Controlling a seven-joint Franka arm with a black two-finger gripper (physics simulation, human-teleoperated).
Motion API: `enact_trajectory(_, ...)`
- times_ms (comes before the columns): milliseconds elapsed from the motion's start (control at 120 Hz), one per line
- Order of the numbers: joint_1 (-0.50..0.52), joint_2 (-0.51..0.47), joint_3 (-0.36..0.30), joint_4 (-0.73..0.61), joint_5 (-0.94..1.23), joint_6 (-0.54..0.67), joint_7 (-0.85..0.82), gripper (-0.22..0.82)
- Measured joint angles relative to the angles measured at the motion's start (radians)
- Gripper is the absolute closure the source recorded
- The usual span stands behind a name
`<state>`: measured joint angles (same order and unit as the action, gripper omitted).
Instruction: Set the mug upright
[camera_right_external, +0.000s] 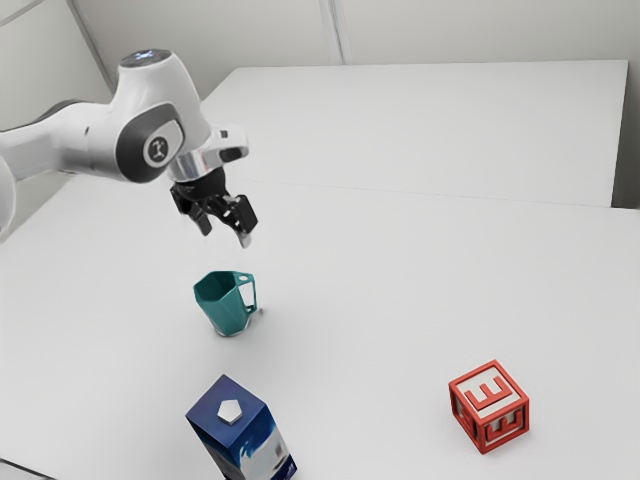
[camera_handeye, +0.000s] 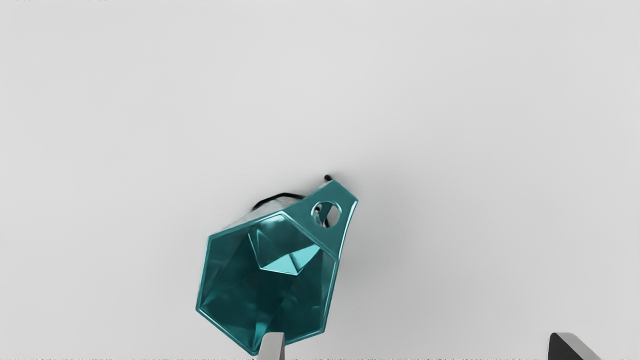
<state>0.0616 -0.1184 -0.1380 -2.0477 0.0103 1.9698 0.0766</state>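
Gripper (camera_right_external: 226, 236) is hovering above the mug (camera_right_external: 226, 312), fingers parted and unloaded, while the mug is standing upright on the table (camera_right_external: 380, 290).

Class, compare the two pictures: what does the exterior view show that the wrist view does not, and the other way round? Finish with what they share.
Exterior view: a red and white letter cube, a blue carton with a white cap, and the body of the white and grey robot arm.

Wrist view: the faceted floor inside the teal six-sided mug, and a thin dark curve beside its handle.

Both views: the mug with its handle, the open black two-finger hand, and the white tabletop.
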Motion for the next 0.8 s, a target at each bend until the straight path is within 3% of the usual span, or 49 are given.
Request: enact_trajectory(800,-0.058,0.123,0.051,0.381,-0.017,-0.215,-0.047,0.02)
